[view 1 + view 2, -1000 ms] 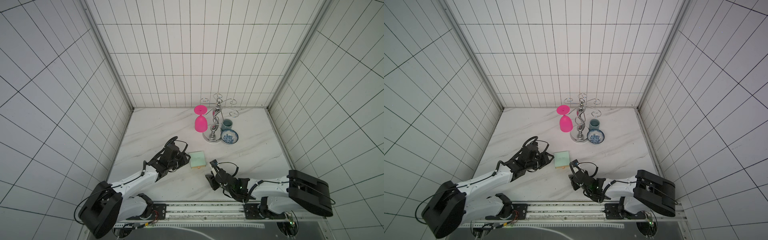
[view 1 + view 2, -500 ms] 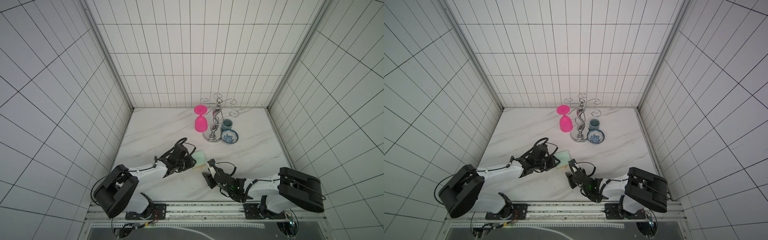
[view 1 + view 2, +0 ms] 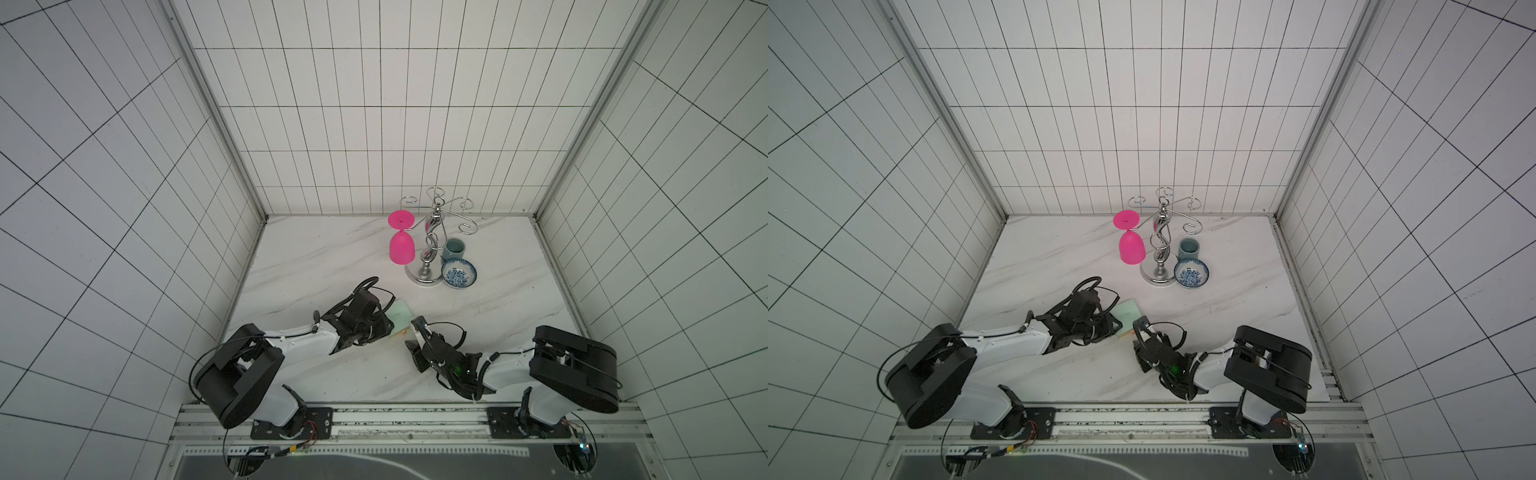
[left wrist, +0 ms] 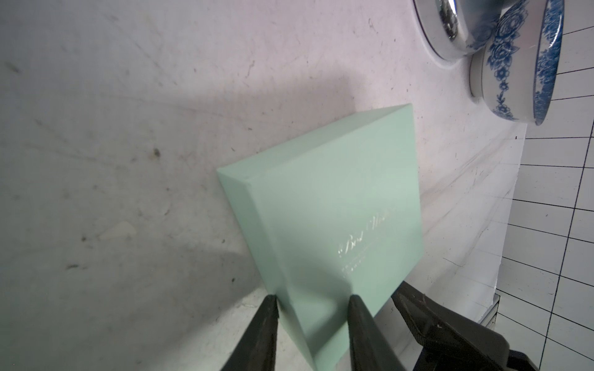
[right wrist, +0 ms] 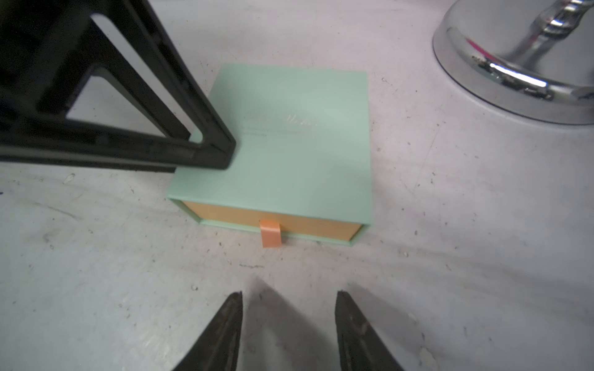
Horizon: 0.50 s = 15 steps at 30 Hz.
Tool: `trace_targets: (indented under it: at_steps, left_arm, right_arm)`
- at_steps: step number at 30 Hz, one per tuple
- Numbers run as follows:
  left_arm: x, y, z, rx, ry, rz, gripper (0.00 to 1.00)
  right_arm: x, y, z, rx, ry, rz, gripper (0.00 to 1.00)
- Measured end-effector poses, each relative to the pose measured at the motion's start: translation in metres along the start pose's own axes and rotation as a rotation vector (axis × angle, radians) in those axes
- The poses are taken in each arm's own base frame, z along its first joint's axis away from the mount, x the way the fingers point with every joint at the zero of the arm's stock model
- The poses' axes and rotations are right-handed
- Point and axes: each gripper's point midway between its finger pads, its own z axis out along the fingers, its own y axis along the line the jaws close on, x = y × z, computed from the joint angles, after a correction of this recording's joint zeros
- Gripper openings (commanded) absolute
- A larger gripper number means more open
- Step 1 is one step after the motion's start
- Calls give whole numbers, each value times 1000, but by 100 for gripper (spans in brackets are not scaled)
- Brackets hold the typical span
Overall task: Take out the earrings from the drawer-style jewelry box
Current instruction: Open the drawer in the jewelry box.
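1. Drawer-style jewelry box (image 3: 402, 321), in both top views (image 3: 1128, 312): it lies flat on the marble tabletop (image 3: 332, 257), towards the front, between the two arms. The left gripper (image 3: 388, 329) is at its left edge and touches it. The right gripper (image 3: 415, 337) sits just beside its front edge, apart from it. Well behind stand a chrome glass rack (image 3: 432, 249) with a pink goblet (image 3: 401, 248) hung upside down, a blue-and-white patterned bowl (image 3: 459, 273) and a small teal cup (image 3: 453, 249).
2. Left wrist view: the left gripper (image 4: 313, 302) is clenched on the near edge of the drawer-style jewelry box (image 4: 324, 205). One finger (image 4: 266, 321) lies against the side wall low by the table, and the other lies on the mint-green top face, which bears silver lettering. A finger of the right gripper shows just past the box.
3. Right wrist view: the right gripper (image 5: 289, 295) is released, its jaws spread over bare table. The box (image 5: 289, 144) lies straight ahead, apart from the fingertips. Its tan drawer (image 5: 225, 212) is pushed fully in, so the inside is hidden. The peach tab pull (image 5: 270, 233) points at the gap between the jaws. One finger (image 5: 212, 154) of the left gripper rests on the top face near the left edge.
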Motion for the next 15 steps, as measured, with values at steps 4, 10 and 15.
trace_targets:
  at_steps: [4, 10, 15]
  left_arm:
    - [-1, -1, 1, 0, -1, 5, 37]
    - [-2, -2, 1, -1, -3, 12, 36]
    - [-3, -2, 2, -5, -6, 18, 36]
  right_arm:
    - [-9, 4, 8, -4, -14, -9, 49]
    - [-18, -4, 17, 14, -21, -1, 48]
    - [-23, -10, 24, 25, -18, 7, 47]
